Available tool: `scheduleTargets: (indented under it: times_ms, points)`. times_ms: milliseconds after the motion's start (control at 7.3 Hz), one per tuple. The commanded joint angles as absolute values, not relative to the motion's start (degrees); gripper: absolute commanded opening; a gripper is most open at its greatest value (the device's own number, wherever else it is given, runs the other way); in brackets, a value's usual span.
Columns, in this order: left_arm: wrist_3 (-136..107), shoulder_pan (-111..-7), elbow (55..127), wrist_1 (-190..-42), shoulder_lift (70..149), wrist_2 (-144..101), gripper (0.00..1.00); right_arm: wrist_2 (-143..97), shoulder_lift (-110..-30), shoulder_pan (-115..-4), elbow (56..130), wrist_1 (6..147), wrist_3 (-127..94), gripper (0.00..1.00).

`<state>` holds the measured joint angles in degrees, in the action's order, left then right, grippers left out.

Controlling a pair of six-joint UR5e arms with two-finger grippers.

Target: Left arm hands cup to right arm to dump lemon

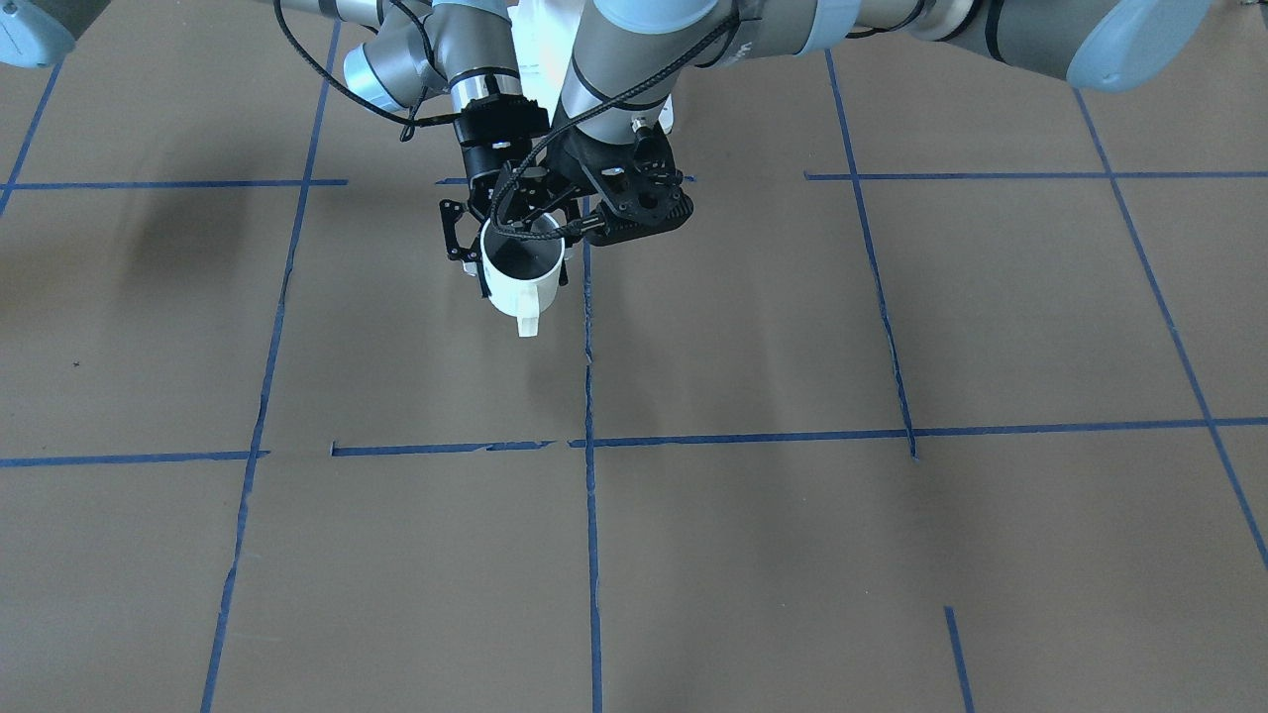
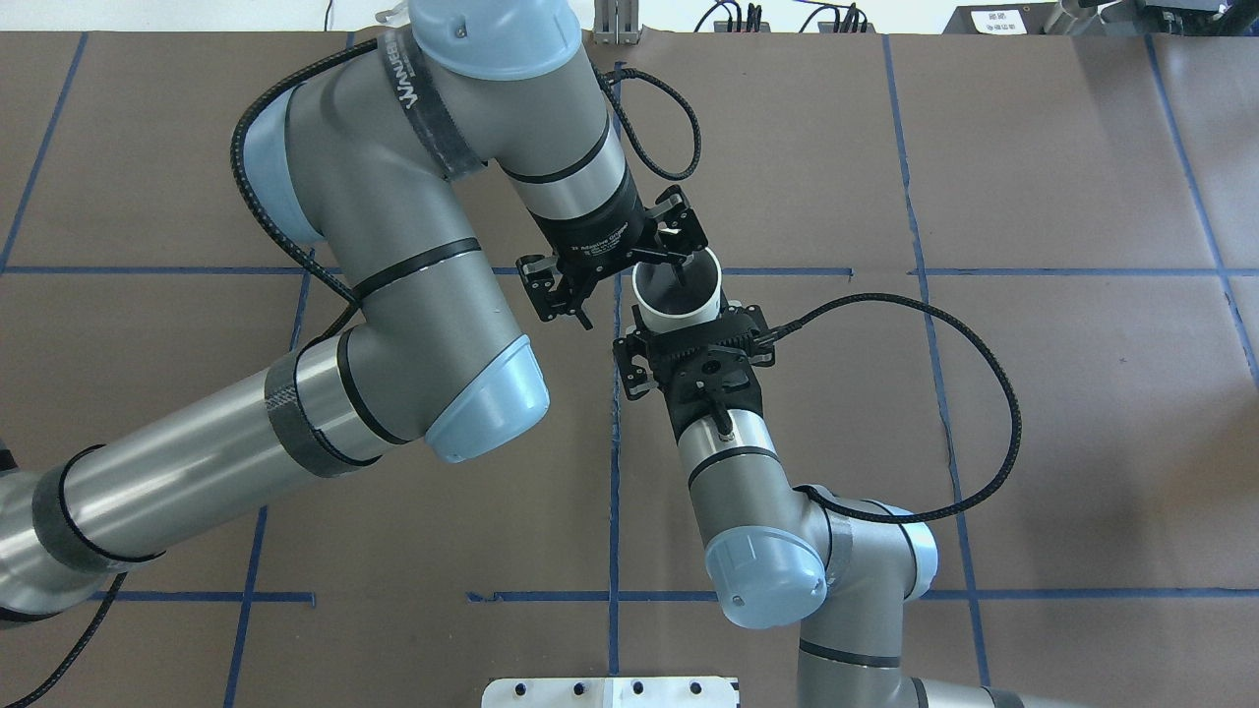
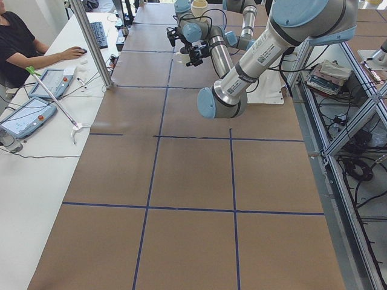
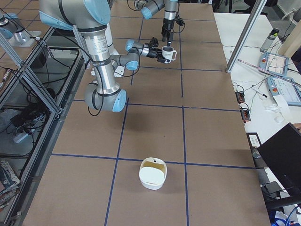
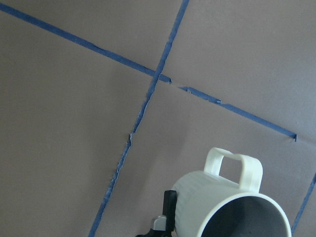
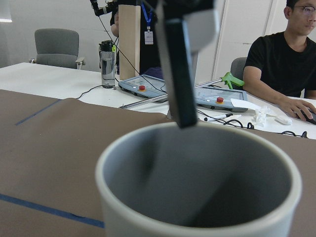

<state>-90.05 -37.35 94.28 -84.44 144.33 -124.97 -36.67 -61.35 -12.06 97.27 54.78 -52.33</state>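
White bowl [image 4: 151, 184] on taped brown table [image 4: 211, 141]

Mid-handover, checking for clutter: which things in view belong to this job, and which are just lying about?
Job: cup; left gripper; right gripper; lemon, not visible.
Lying about: white bowl, role unclear; teach pendant; water bottle.

Cup [image 1: 520, 287]: small white mug, faint ribbing on the wall, grey inside, squarish loop handle [image 1: 528, 319]. Upright, mouth up, held in the air above the brown table [image 1: 792, 327], about mid-width. Handle points away from the robot. One finger of the left gripper [image 2: 677, 267] hovers just above the mouth. Bottom of the inside hidden.
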Motion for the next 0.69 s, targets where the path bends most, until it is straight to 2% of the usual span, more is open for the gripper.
scheduleTargets:
  times_ms: [0, 274, 548]
  points:
    - [-89.9, -36.8, 94.0, -84.5, 144.3, -124.9, 0.92, -36.6, -61.2, -12.0, 97.3, 54.8, -51.3, 0.51]
    - [-89.8, -36.9, 94.0, -84.4, 144.2, -124.6, 0.72, -36.6, -61.3, -12.0, 97.4, 54.6, -49.3, 0.56]
    - [-89.8, -36.9, 94.0, -84.4, 144.1, -124.5, 0.39, -36.7, -60.9, -11.9, 97.9, 54.3, -48.4, 0.66]
